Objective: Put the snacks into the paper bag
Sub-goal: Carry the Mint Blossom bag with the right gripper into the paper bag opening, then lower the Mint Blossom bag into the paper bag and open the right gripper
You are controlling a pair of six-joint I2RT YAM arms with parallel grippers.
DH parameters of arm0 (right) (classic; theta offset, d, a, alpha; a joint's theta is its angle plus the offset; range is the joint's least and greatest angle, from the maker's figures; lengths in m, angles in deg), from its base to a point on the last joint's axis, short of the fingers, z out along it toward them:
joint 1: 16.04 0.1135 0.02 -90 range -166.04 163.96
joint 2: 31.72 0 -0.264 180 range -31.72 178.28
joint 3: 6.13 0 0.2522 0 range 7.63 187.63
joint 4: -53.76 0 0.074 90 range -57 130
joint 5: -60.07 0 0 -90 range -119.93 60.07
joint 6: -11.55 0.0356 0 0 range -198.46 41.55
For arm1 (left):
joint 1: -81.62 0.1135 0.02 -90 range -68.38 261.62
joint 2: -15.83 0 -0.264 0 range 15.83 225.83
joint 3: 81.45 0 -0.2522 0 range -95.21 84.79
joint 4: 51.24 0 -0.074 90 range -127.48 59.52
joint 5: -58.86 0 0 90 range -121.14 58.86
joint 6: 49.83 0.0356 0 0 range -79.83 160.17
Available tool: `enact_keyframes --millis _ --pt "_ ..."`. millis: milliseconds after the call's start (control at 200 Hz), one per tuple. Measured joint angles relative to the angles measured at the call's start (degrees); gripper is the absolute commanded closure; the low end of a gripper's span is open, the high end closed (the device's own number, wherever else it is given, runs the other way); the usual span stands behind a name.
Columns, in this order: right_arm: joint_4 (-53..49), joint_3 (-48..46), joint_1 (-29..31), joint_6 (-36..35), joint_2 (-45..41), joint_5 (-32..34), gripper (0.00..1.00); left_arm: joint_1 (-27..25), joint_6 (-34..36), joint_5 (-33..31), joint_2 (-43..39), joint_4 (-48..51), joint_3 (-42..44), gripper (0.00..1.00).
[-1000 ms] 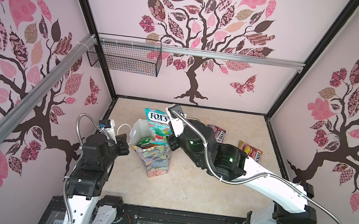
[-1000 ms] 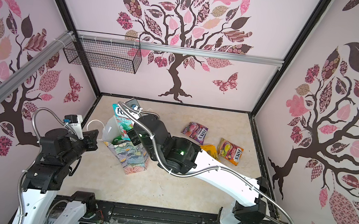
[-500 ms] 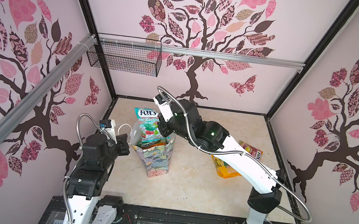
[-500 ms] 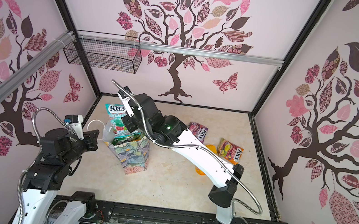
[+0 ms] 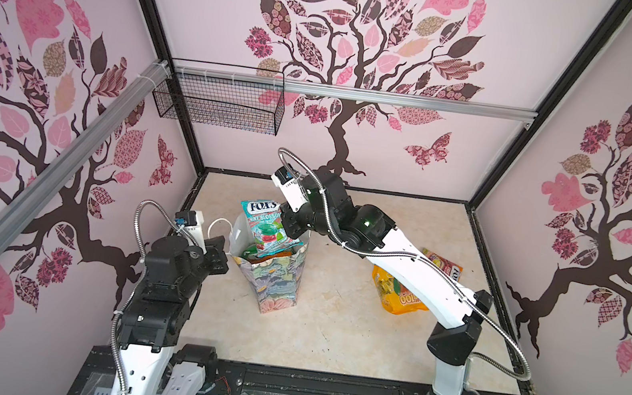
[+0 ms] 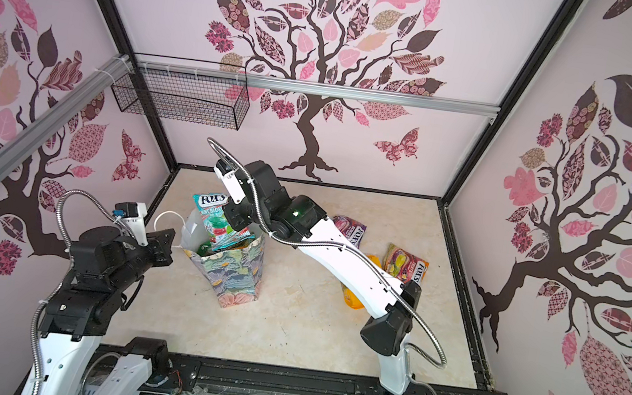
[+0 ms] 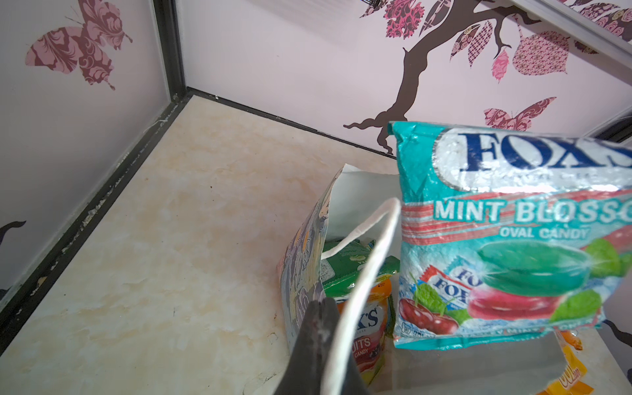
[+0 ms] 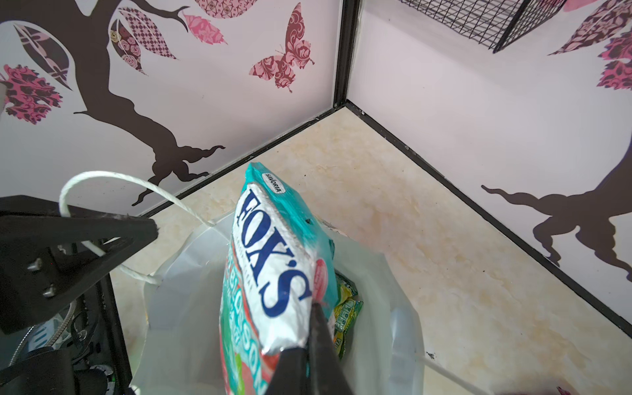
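Right end effector (image 5: 288, 236) pinching teal pouch (image 5: 262, 222), left end effector (image 5: 226, 255) seemingly clamping paper bag (image 5: 279, 285), arm (image 5: 417, 273) hiding orange pouch (image 5: 402, 301)

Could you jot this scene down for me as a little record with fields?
Right gripper: shut on teal pouch, at the paper bag mouth
Left gripper: shut on the bag's cord handle
Inside bag: green pouch, orange pouch
On table: yellow-orange pouch, red-yellow pouch, purple pouch

A robot test booth: 3 tree-decal walls (image 5: 215, 4), black frame (image 5: 188, 126), marble-look floor (image 5: 329, 326) (wire basket (image 5: 218, 105) on the rail (image 5: 403, 100))
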Motion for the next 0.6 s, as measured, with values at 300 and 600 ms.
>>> enact_keyframes --millis 300,600 --pt "-0.44 -0.46 -0.15 0.02 1.25 -3.48 1.00 0.00 0.00 -0.02 0.00 0.00 0.00 0.94" --pt "3.30 -10.08 -0.48 1.03 1.11 -5.29 1.00 0.00 0.02 -0.09 0.00 0.00 0.00 0.94"
